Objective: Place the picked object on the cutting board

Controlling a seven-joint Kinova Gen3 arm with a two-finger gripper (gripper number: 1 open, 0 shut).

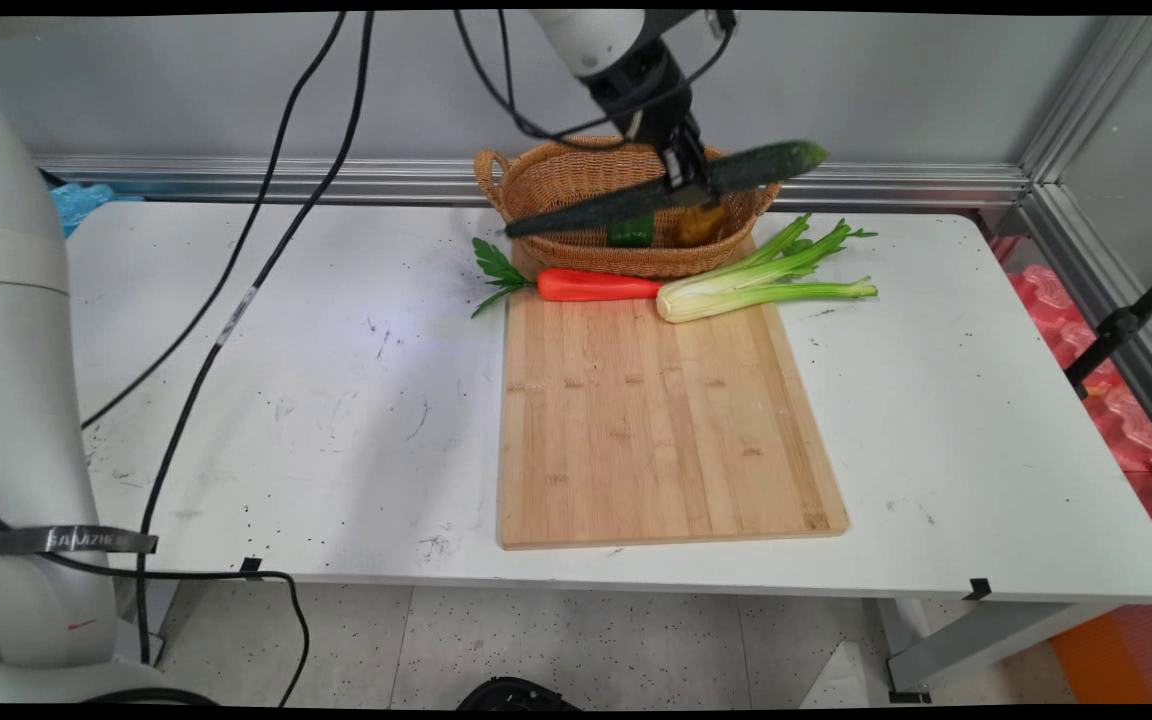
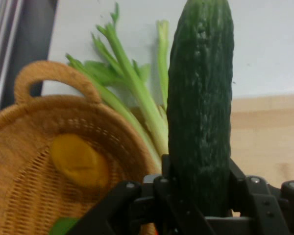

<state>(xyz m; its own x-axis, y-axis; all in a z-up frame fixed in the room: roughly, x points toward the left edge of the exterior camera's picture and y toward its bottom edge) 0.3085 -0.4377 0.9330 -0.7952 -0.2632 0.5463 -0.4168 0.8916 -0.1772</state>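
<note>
My gripper (image 1: 688, 185) is shut on a long dark green cucumber (image 1: 666, 188), held about at its middle in the air above a wicker basket (image 1: 556, 180) at the table's back. The cucumber slants, its right end higher. In the hand view the cucumber (image 2: 201, 112) rises from between the fingers, with the basket (image 2: 24, 161) down to the left. Inside the basket lie a yellow-orange item (image 2: 78, 160) and a green item (image 1: 631, 232). A carrot (image 1: 596, 286) and a celery stalk (image 1: 766, 280) lie along the far end of a wooden cutting board (image 1: 656, 420).
The white table (image 1: 336, 400) ends at a wall rail behind the basket. Black cables (image 1: 236, 300) hang from the arm across the table's left side. Pink packaging (image 1: 1086, 340) lies beyond the right edge.
</note>
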